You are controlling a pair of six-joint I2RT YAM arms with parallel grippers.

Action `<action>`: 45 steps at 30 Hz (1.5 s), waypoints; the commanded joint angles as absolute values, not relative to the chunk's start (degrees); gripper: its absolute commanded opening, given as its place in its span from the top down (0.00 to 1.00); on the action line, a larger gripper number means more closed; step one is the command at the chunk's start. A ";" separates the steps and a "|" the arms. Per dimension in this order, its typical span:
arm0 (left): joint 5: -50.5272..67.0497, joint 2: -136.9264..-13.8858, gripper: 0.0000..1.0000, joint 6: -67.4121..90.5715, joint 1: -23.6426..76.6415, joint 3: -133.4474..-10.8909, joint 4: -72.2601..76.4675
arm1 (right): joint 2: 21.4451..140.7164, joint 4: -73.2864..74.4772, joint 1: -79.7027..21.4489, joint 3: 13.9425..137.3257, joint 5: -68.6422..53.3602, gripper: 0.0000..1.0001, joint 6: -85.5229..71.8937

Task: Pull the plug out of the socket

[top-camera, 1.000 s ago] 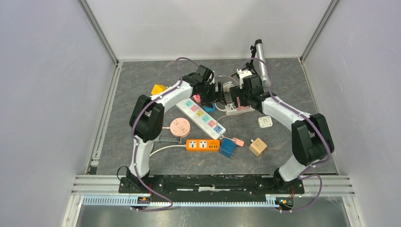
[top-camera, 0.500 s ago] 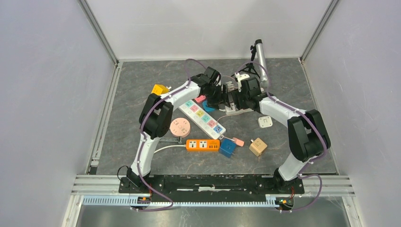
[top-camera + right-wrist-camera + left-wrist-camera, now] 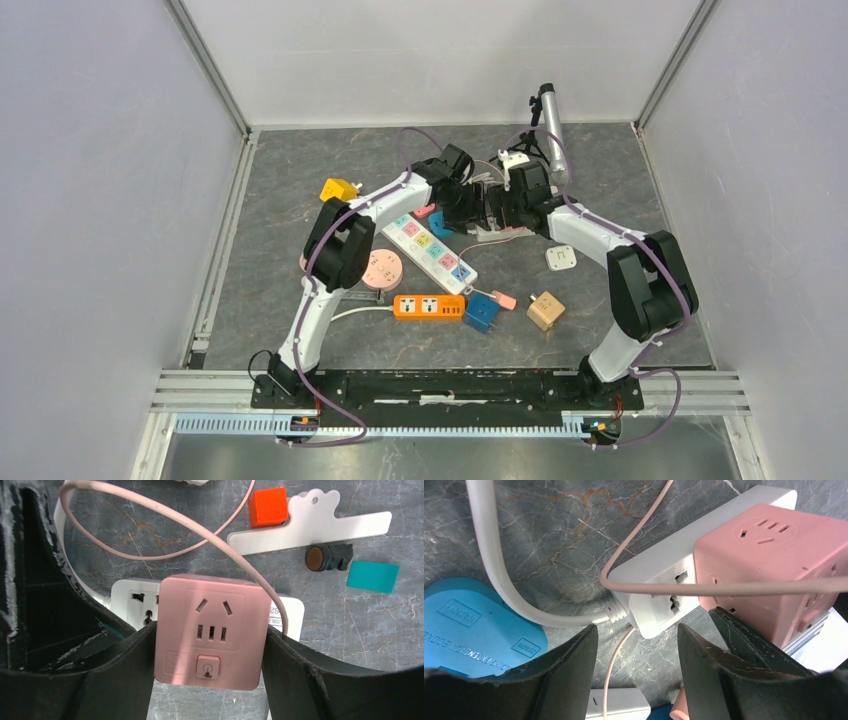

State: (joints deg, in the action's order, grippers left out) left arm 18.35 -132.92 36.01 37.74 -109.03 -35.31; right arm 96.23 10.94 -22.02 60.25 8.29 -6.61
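Note:
A pink cube plug (image 3: 207,630) with a thin pink cord sits on a white socket strip (image 3: 132,597) at the back middle of the table. My right gripper (image 3: 207,652) is shut on the pink cube plug, one finger on each side. My left gripper (image 3: 638,640) is open and empty, low over the floor just short of the cable end of the white socket strip (image 3: 664,575). The pink cube plug (image 3: 764,555) shows right of it, with a right-gripper finger against it. In the top view the left gripper (image 3: 462,205) and right gripper (image 3: 497,208) are close together.
A blue adapter (image 3: 469,625) lies beside the left gripper. A long white strip with coloured sockets (image 3: 430,247), an orange strip (image 3: 428,307), a blue cube (image 3: 481,312), a tan cube (image 3: 546,309) and a white square socket (image 3: 561,258) lie nearer. An orange cube (image 3: 268,506) lies behind.
My left gripper has moved right, close up to the right gripper and the white strip. The right gripper stays shut on the pink cube.

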 commanded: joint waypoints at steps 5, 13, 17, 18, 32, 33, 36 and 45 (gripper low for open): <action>16.02 -134.27 0.34 37.95 37.96 -112.82 -36.51 | 98.26 9.38 -22.24 62.06 9.11 0.39 -8.13; 16.26 -137.55 0.35 36.12 37.97 -117.30 -41.30 | 97.25 7.82 -22.34 57.33 4.46 0.85 -10.33; 12.76 -136.29 0.42 35.84 38.31 -113.21 -40.45 | 96.36 8.48 -22.98 56.41 0.97 1.00 -16.91; 10.92 -136.00 0.43 35.67 38.44 -112.63 -40.47 | 96.25 8.46 -23.53 56.50 0.57 1.00 -17.92; 5.06 -134.38 0.52 34.15 39.47 -106.66 -38.98 | 96.46 10.18 -25.45 59.00 5.53 1.00 -18.82; 4.78 -134.34 0.52 34.05 39.46 -106.45 -38.95 | 96.31 9.33 -25.13 58.79 4.34 1.00 -18.87; 4.46 -134.42 0.52 33.91 39.46 -106.15 -39.01 | 95.94 5.12 -25.05 57.61 0.28 1.00 -19.38; 4.57 -134.84 0.53 34.01 39.46 -106.01 -39.71 | 98.18 11.99 -28.52 62.73 7.71 1.00 -17.32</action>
State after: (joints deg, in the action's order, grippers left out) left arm 10.39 -132.64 35.94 39.03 -108.66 -35.22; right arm 97.49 10.17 -25.69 61.12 13.82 -14.46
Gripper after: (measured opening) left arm 0.483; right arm 0.669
